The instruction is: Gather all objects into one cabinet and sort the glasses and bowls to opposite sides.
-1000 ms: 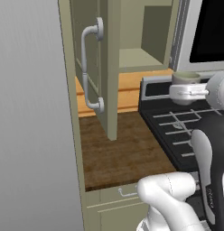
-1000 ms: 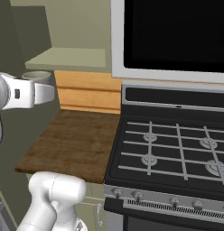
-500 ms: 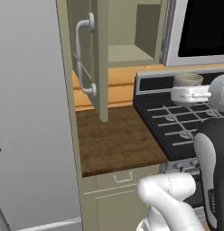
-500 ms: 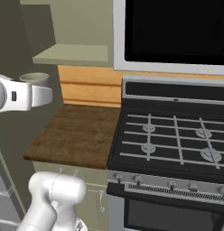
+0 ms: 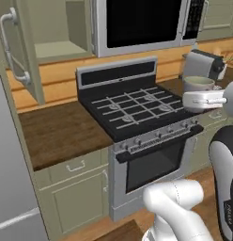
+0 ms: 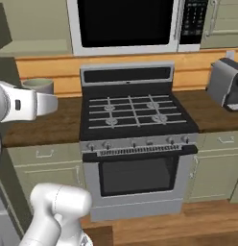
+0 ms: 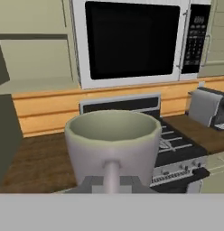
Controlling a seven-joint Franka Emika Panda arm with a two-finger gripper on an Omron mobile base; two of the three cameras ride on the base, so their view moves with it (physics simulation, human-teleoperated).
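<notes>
Pale grey-green mug sits upright just above the fingers, clenched on it at its handle and holding it in the air; its hollow looks empty. No writing can be read anywhere. Beyond the fingers stand a black gas stove and a microwave above it. Off to one side of them a wooden tabletop lies under an open sage-green cabinet; a toaster stands off to the other.
</notes>
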